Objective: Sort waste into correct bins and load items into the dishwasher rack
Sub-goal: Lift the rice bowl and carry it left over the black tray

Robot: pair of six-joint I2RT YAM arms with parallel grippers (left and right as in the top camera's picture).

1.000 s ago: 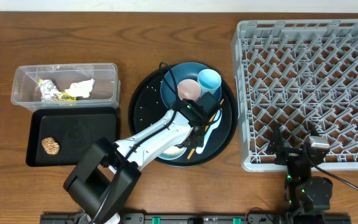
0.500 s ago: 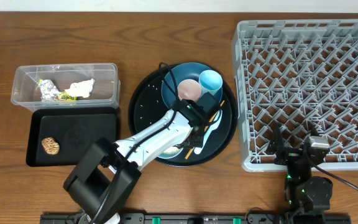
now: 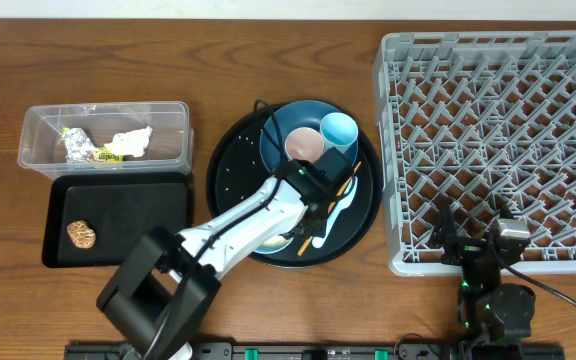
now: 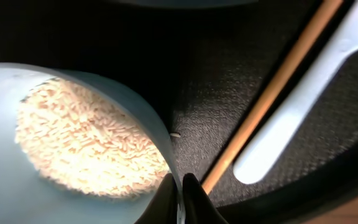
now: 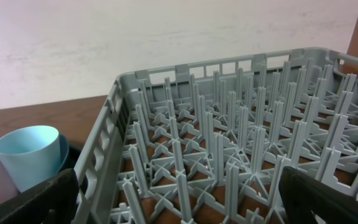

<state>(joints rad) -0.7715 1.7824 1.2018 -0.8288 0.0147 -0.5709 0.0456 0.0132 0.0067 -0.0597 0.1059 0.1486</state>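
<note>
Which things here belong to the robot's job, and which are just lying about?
In the job: wrapper, tissue, cookie lump, rice, pale bowl, pink cup, light blue cup, blue dish, chopstick, spoon, clear tub, flat black tray, rack.
Just lying about: round black tray, table.
</note>
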